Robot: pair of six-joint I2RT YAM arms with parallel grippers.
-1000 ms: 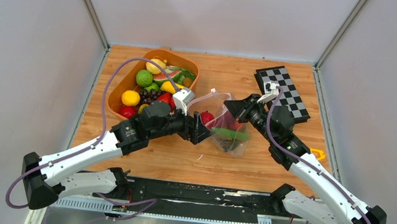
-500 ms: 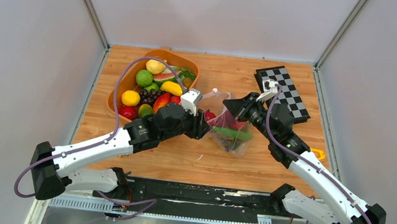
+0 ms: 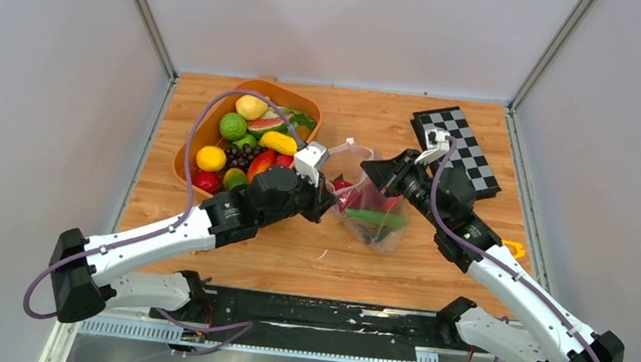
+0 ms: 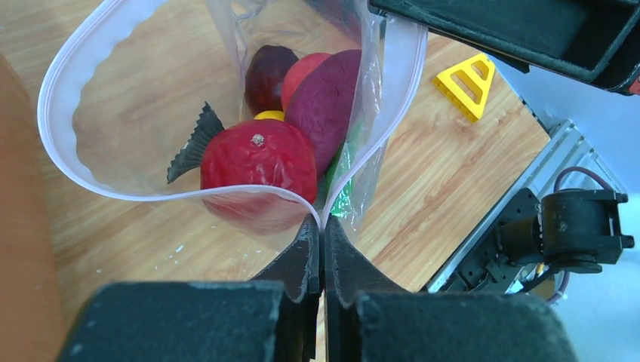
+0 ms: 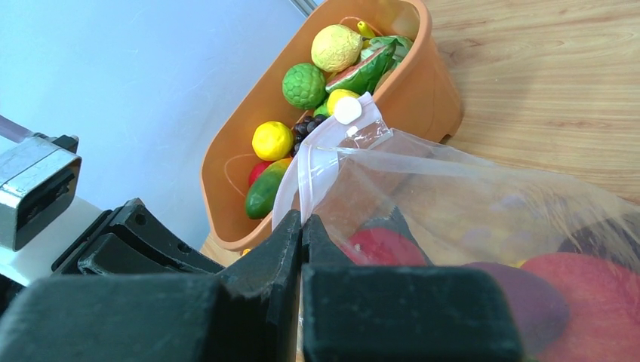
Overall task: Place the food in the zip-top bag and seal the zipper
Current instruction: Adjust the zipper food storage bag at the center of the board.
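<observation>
The clear zip-top bag (image 3: 373, 214) hangs from my grippers over mid-table with its mouth held open in a loop. Inside it are pieces of food: a red piece (image 4: 256, 162), a purple one (image 4: 328, 98), a dark red one (image 4: 268, 68) and a green cucumber (image 3: 375, 216). My left gripper (image 4: 320, 226) is shut on the near end of the whitish zipper (image 4: 60, 98). My right gripper (image 5: 302, 220) is shut on the zipper strip (image 5: 306, 170) at the other end of the mouth. In the top view the left gripper (image 3: 329, 201) and right gripper (image 3: 368, 175) flank the bag's mouth.
An orange tub (image 3: 187, 147) at the back left holds several more toy fruits, among them a yellow lemon (image 5: 336, 47) and a green one (image 5: 303, 84). A folded chessboard (image 3: 460, 149) lies at the back right. A yellow plastic piece (image 3: 514, 248) sits near the right edge.
My left gripper moved forward to the bag's mouth and went from open to shut on the zipper edge. The right gripper kept its grip and place.
</observation>
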